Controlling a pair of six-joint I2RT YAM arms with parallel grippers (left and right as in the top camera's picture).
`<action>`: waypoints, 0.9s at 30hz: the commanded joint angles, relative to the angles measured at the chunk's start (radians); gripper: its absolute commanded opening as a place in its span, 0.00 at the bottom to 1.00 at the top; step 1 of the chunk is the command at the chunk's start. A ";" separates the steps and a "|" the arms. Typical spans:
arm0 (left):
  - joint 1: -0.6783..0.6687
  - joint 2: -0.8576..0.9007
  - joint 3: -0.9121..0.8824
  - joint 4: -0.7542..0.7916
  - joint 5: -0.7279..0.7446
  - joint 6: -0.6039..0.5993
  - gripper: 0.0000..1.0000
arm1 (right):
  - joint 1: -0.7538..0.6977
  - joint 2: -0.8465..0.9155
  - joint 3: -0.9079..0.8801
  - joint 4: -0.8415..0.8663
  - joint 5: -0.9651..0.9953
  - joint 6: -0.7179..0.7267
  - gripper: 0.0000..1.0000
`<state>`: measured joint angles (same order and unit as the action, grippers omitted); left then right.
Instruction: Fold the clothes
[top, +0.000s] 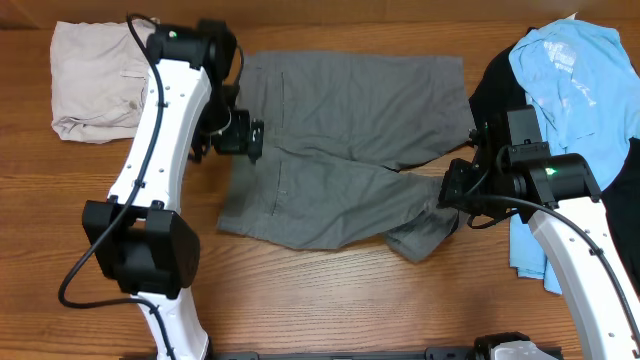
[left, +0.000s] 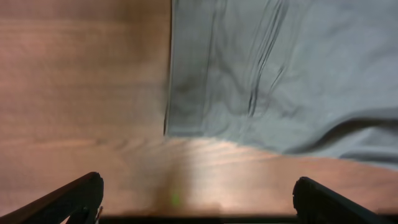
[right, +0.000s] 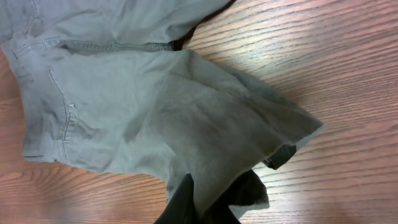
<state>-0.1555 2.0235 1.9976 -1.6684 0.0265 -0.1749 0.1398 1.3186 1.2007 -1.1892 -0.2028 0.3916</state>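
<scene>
The grey shorts (top: 340, 150) are spread flat across the middle of the table (top: 330, 300), the waistband (top: 236, 190) towards the left of the frame and the two legs running to the right; the beige shorts (top: 90, 80) are seen already folded at the upper left, apparently set aside as finished; the light-blue T-shirt (top: 575, 70) is heaped on the black garment (top: 490, 90) at the upper right, seemingly waiting its turn. The left gripper (top: 245, 135) is held over the waistband edge with its jaws wide apart and nothing between them; in the left wrist view only bare wood and the cloth's border are seen ahead of the fingers (left: 81, 196), so a hold on that edge is judged to be in preparation, probably to pin or lift it during the fold. The right gripper (top: 448, 200) is placed at the lower leg, its jaws drawn together on the hem (top: 415, 242), which is bunched and raised off the wood in the right wrist view; the leg is judged to be held this way so that it can be carried over the other leg.
</scene>
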 joint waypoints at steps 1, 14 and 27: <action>-0.002 -0.100 -0.163 0.076 0.006 -0.055 0.98 | 0.003 0.000 0.010 0.007 0.001 -0.008 0.04; -0.002 -0.195 -0.717 0.511 0.105 -0.039 0.92 | 0.003 0.000 0.010 0.003 0.000 -0.007 0.04; -0.002 -0.193 -0.948 0.740 0.085 -0.012 0.79 | 0.003 0.000 0.010 -0.001 0.000 -0.003 0.04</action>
<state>-0.1555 1.8481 1.1034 -0.9638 0.1074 -0.2039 0.1398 1.3186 1.2007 -1.1954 -0.2028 0.3916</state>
